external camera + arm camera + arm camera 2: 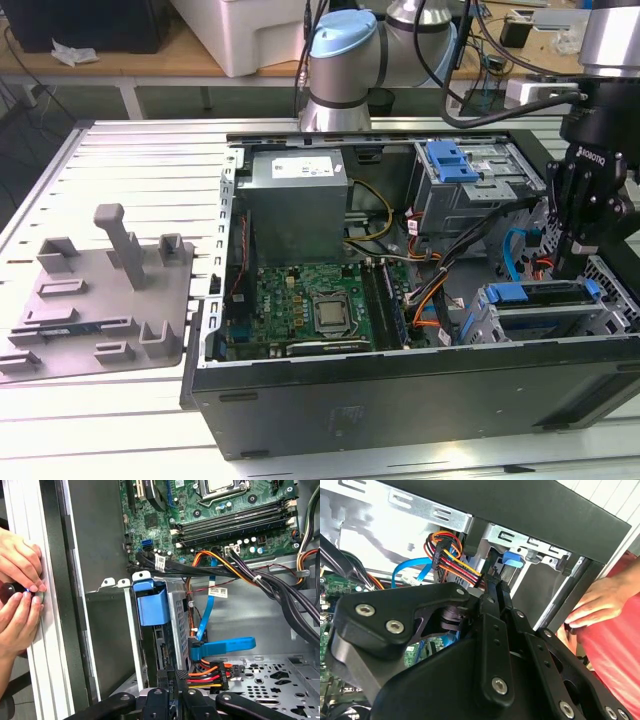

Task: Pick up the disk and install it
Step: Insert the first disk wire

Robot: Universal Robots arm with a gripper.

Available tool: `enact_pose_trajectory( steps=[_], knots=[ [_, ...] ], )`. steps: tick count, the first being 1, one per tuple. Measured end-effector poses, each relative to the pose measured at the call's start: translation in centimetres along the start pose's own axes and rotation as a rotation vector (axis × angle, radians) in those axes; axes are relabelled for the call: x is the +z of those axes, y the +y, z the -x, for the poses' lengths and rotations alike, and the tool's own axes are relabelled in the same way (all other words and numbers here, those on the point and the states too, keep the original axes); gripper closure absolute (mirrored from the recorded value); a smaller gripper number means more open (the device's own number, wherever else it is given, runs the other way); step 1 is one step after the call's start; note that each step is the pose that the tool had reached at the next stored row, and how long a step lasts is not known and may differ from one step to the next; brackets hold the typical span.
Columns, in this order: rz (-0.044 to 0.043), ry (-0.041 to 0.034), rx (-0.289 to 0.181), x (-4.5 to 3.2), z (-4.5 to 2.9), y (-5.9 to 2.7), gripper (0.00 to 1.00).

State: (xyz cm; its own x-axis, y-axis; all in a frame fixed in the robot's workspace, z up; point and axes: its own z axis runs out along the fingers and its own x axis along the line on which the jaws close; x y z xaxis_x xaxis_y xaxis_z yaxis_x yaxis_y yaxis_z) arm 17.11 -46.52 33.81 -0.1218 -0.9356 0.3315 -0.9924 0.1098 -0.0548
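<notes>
Disk (151, 604) sits slotted in the drive cage (520, 325), blue carrier end showing, low on the exterior view's right. My gripper (173, 676) is clenched just beside it, by the power plug (212, 672). Cable tag (218, 592) print unreadable.

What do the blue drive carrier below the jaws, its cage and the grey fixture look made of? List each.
Blue drive carrier: plastic, it seems; uniform moulded colour, dull sheen. Cage: bare sheet metal, silvery, punched holes. Grey fixture: probably plastic, matte; blocky moulded or printed shapes leave it open.
</notes>
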Motion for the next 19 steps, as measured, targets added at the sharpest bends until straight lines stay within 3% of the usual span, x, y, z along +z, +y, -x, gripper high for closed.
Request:
enact_pose_trajectory(
  steps=[6, 8, 9, 14, 19],
  knots=[
    [-0.0005, -0.0052, 0.001, 0.06, -0.20, 0.09, 0.83],
    [0.0000, -0.0157, 0.001, 0.17, -0.53, 0.17, 0.83],
    [0.0009, -0.0266, 0.001, 0.24, -0.72, 0.19, 0.83],
    [-0.0011, -0.0638, 0.001, 0.35, -1.05, 0.20, 0.83],
    [-0.0087, -0.0769, -0.004, 0.45, -1.36, 0.20, 0.83]
  ],
)
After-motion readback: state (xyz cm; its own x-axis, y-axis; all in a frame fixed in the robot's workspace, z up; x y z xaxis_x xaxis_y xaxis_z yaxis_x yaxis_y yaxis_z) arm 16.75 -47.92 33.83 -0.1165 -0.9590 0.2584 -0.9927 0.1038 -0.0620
